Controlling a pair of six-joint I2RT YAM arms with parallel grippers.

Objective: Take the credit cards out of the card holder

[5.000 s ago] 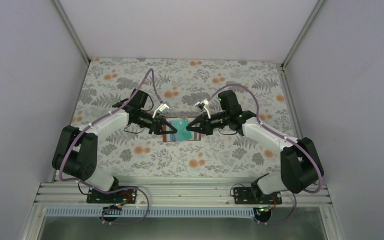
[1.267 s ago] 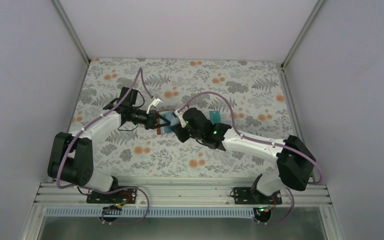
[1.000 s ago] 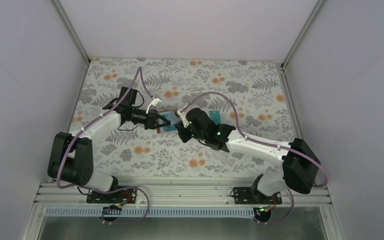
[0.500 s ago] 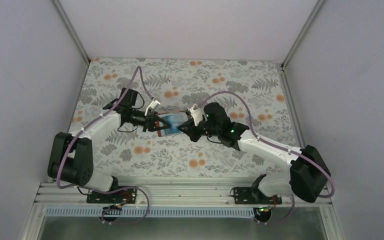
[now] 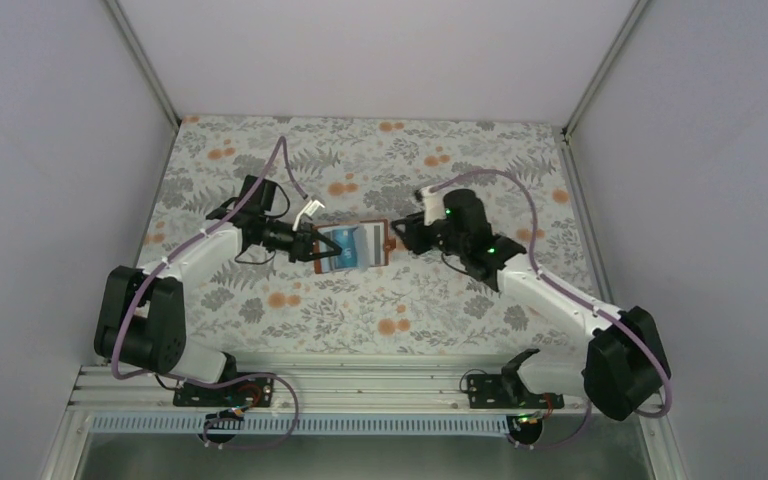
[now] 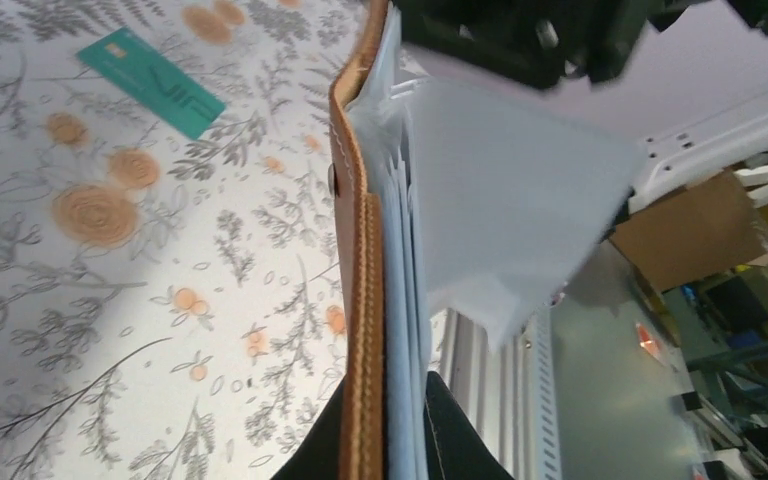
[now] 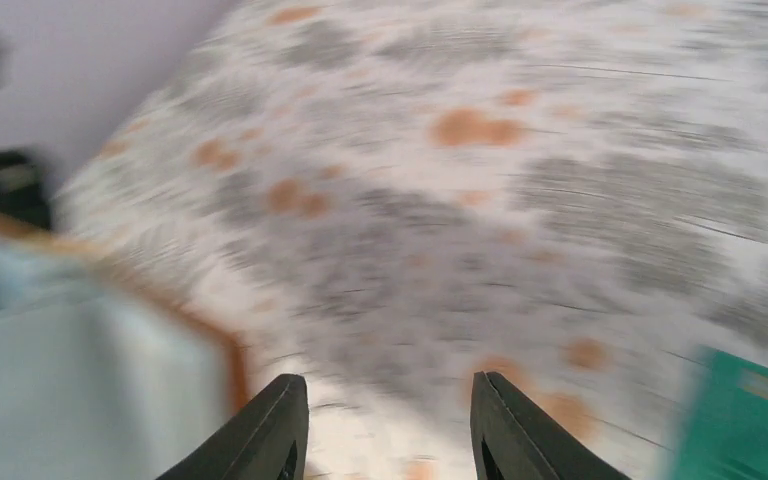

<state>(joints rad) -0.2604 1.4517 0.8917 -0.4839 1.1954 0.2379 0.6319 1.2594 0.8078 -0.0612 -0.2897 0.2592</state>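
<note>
Top external view: a table covered in a grey-and-orange floral cloth (image 5: 260,160) fills the floor of a white-walled booth. The white-and-black left arm (image 5: 200,255) and the right arm (image 5: 550,295) reach in from the near edge toward its middle.

Between them is the small brown leather bifold card holder with pale blue-grey inner pockets (image 5: 360,245). It is spread open, with its inside facing the camera. A deeper blue patch shows on its left half; whether that is a card cannot be told.

The left gripper (image 5: 307,244) is clamped on the card holder's left edge. In the left wrist view its dark jaws press both faces of the leather, seen edge-on, with the pale pocket leaves fanning out to the right.

The right gripper (image 5: 400,236) is just beside the card holder's right edge. In the blurred right wrist view its jaws stand apart with only cloth between them, and the card holder lies off to the left.

A thin rectangular teal-green card (image 6: 150,82) lies flat on the cloth, apart from the card holder.
</note>
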